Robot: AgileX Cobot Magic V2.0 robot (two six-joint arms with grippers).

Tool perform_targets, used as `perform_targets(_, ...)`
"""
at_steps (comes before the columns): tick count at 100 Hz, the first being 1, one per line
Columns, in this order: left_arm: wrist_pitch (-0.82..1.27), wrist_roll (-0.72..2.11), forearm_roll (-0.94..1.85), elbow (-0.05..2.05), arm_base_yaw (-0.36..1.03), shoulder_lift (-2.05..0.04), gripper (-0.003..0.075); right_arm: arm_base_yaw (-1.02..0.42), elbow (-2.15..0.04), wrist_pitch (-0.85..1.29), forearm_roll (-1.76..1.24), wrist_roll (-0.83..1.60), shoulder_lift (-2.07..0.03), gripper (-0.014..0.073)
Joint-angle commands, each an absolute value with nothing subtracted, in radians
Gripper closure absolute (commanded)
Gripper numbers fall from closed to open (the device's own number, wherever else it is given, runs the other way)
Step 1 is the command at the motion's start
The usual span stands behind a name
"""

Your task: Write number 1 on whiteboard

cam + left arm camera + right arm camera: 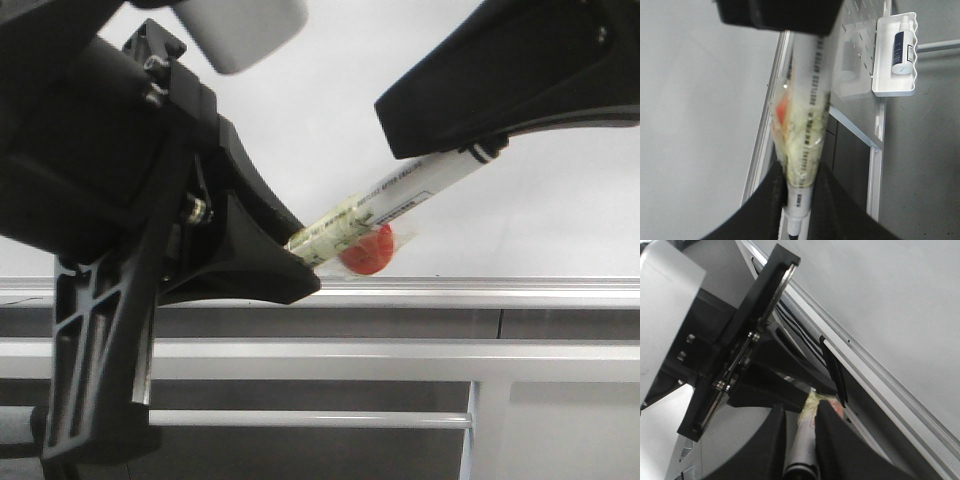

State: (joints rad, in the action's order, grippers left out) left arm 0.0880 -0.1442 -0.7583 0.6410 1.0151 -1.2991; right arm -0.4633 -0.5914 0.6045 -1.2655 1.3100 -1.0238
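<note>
Marker [400, 205]: light, rigid, slick. Clamped at both ends by left pincer [300, 255] and right pincer [480, 150]. Tape-wrapped midsection probably grippier. Whiteboard [560, 210] unmarked.

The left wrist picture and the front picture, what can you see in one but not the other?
Only the left wrist view shows a small white shelf holding a dark bottle. Only the front view shows both grippers, left and right, from the side. Both show the marker held at each end, the whiteboard and its silver ledge.
</note>
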Motion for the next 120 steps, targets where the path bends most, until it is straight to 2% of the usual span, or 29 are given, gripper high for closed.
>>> perform_targets(1,0.035,-0.161,-0.745,0.684,1.021,-1.272,0.0741,-0.464,-0.609,0.616,-1.273,1.312,-1.021,0.0463)
perform_targets(21,0.044,-0.161,-0.745,0.684,1.021,-1.272,0.0741,-0.464,-0.603,0.600,-1.271,1.303,-1.021,0.0275)
perform_targets(38,0.042,-0.161,-0.745,0.684,1.021,-1.272,0.0741,-0.464,-0.603,0.600,-1.271,1.303,-1.021,0.0264)
perform_targets(43,0.042,-0.161,-0.745,0.684,1.021,-1.272,0.0741,-0.464,-0.603,0.600,-1.271,1.301,-1.021,0.0290)
perform_targets(50,0.042,-0.161,-0.745,0.684,1.021,-1.272,0.0741,-0.464,-0.603,0.600,-1.271,1.301,-1.021,0.0392)
perform_targets(61,0.042,-0.161,-0.745,0.690,1.021,-1.272,0.0740,-0.464,-0.603,0.613,-1.269,1.301,-1.021,0.0657)
perform_targets(71,0.042,-0.161,-0.747,0.696,1.021,-1.272,0.0734,-0.464,-0.603,0.631,-1.269,1.298,-1.021,0.0657)
perform_targets(80,0.042,-0.161,-0.749,0.696,1.021,-1.272,0.0634,-0.464,-0.603,0.646,-1.259,1.298,-1.021,0.0657)
perform_targets(85,0.042,-0.161,-0.753,0.696,1.021,-1.272,0.0527,-0.464,-0.603,0.657,-1.249,1.298,-1.021,0.0657)
perform_targets(90,0.040,-0.161,-0.753,0.696,1.021,-1.272,0.0384,-0.464,-0.603,0.661,-1.241,1.298,-1.021,0.0657)
perform_targets(97,0.040,-0.161,-0.734,0.696,1.021,-1.272,0.0245,-0.464,-0.603,0.661,-1.222,1.298,-1.021,0.0657)
perform_targets(104,0.049,-0.161,-0.706,0.696,1.021,-1.266,0.0192,-0.464,-0.603,0.659,-1.215,1.298,-1.021,0.0657)
perform_targets(120,0.078,-0.161,-0.647,0.696,1.021,-1.205,0.0195,-0.464,-0.603,0.660,-1.220,1.298,-1.019,0.0655)
